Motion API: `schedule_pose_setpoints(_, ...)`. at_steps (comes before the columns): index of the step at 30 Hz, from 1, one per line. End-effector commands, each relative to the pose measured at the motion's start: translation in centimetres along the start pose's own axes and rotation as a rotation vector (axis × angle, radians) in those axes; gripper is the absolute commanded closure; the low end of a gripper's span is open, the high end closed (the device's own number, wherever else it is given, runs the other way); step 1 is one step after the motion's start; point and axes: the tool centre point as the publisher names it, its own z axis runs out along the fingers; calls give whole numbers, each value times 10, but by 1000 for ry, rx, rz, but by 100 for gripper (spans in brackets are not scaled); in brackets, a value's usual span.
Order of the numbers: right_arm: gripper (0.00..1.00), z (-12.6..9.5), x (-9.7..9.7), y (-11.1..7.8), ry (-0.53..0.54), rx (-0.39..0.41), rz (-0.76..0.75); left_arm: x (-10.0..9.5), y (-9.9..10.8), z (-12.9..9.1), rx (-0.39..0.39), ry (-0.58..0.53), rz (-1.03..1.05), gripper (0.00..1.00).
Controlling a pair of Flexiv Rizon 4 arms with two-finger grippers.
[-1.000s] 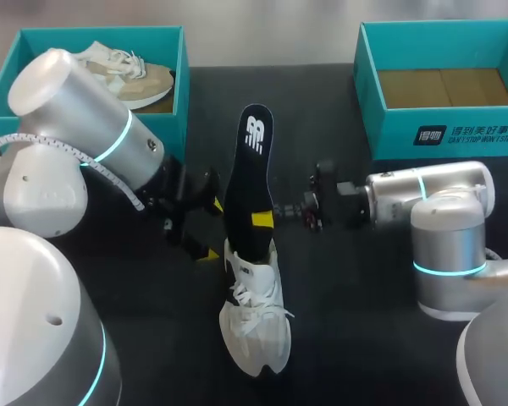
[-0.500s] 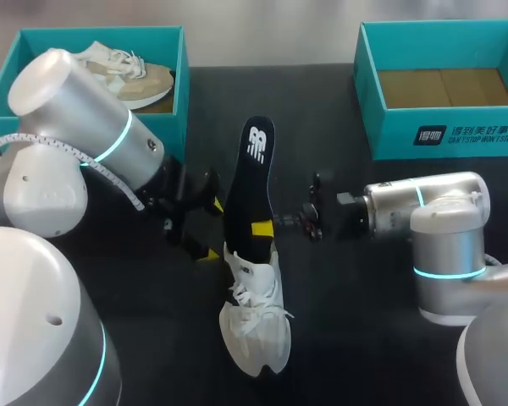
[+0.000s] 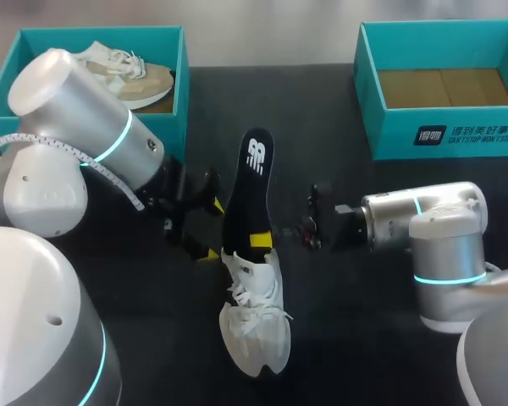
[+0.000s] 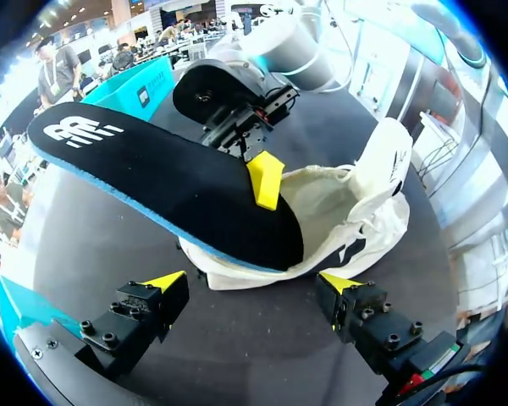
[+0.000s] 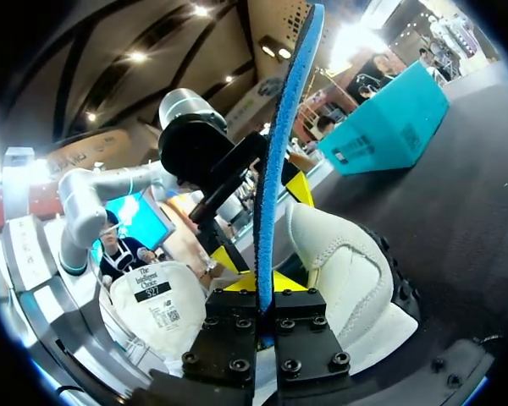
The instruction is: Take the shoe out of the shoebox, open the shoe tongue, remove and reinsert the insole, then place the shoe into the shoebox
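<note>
From above, the left arm lies low, its left fingers [image 3: 208, 253] spread wide just beside the shoe [image 3: 256, 330] on the worktop [image 3: 347, 338], while the right fingers [image 3: 262, 240] pinch the insole [image 3: 250, 186] sticking out of it. In the left wrist view, shoe and insole lie just ahead of the wide fingers. In the right wrist view, the insole's edge is clamped between the fingers, with the shoe beyond.

Left pincer [image 4: 252, 282]: fingers spread wide, wrist low and tilted steeply downward.
Right pincer [image 5: 264, 283]: opposite the left pincer, fingers clamped on the insole [image 5: 281, 152] edge.
</note>
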Motion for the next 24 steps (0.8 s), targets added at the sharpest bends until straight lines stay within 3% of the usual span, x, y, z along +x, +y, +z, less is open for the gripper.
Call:
schedule_pose_setpoints(1, 100, 4, 0, -15, 0, 13, 22, 0, 0, 1, 0, 0, 1, 0)
schedule_pose_setpoints(13, 100, 8, 3, -19, 14, 24, 15, 0, 0, 1, 0, 0, 1, 0)
schedule_pose_setpoints(24, 100, 8, 4, -11, -72, -16, -59, 0, 0, 1, 0, 0, 1, 0)
